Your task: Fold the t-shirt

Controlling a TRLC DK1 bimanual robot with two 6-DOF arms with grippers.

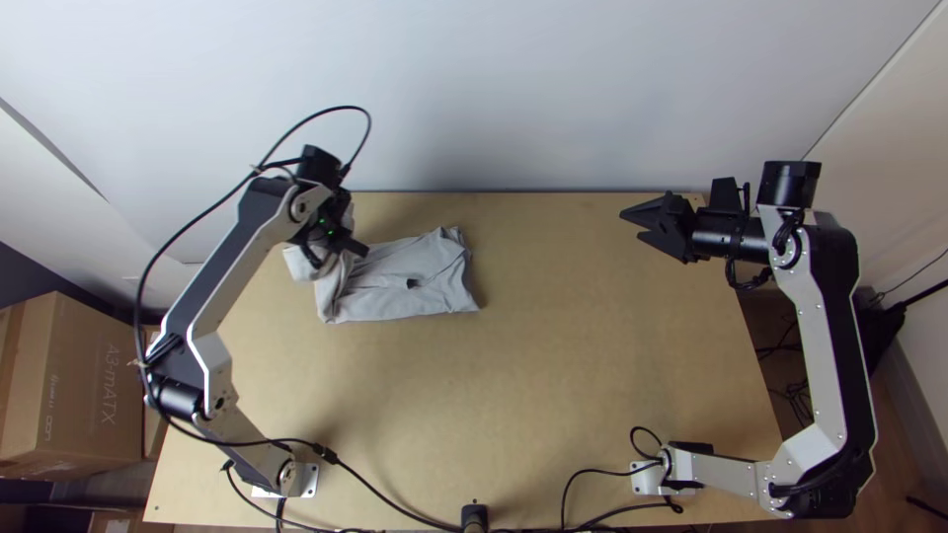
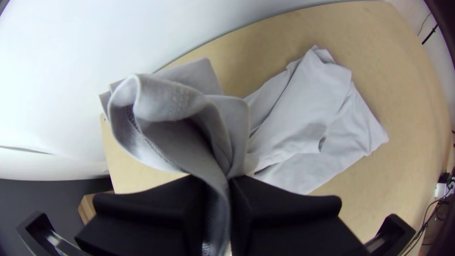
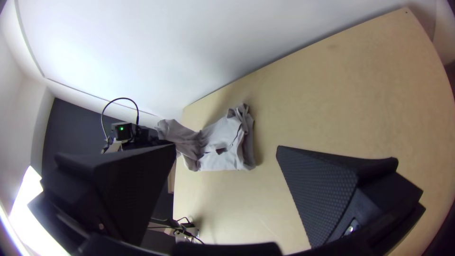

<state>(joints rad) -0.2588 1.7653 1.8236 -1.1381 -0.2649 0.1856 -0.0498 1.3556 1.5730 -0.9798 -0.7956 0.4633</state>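
We see the grey t-shirt (image 1: 425,259) at the far left of the light wooden table (image 1: 553,385), folded into a rough, wrinkled bundle. Its right part lies on the tabletop, while its left end is lifted. Our left gripper (image 1: 352,245) is above that end, and in the left wrist view we find its two black fingers clenched on a bunched strip of the cloth, with a loose loop flopping over beyond them. Our right gripper (image 1: 633,225) hangs near the table's far right, well apart from the t-shirt; its fingers are spread and we have nothing between them. Off the table's left side we see a cardboard box (image 1: 94,385), and a pale wall (image 1: 513,89) rises behind the far edge.
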